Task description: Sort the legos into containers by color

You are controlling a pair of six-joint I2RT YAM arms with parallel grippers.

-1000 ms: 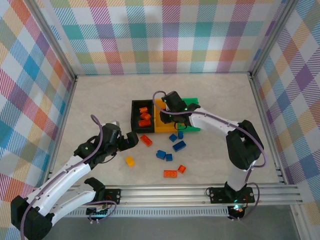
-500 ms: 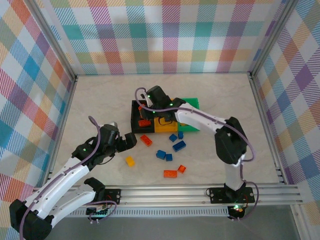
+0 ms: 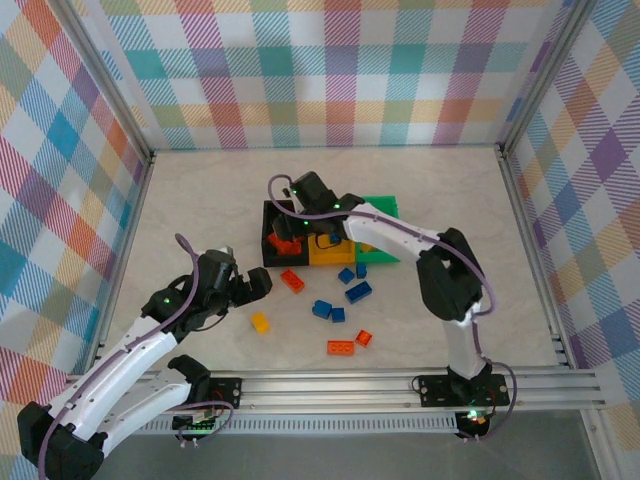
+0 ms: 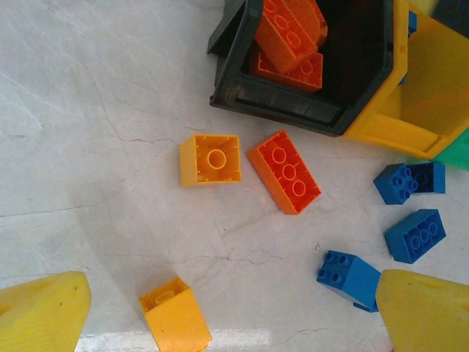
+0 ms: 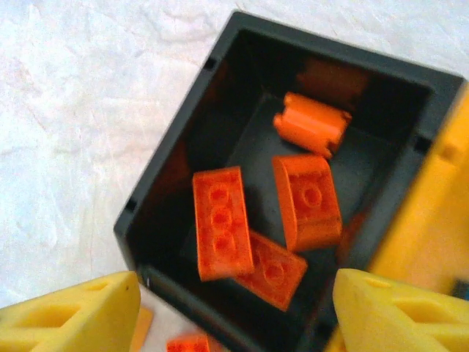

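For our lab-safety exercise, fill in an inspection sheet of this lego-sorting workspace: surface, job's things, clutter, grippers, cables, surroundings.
Surface: pale marbled table.
Job's things: black bin holds sorted orange bricks; yellow bin and green bin stand beside it; loose orange bricks, blue bricks and yellow bricks lie in front.
Clutter: nothing seen.
Grippers: left gripper open above loose bricks; right gripper open over the black bin.
Cables: purple cables run along both arms.
Surroundings: plaid walls on three sides; metal rail at the near edge.
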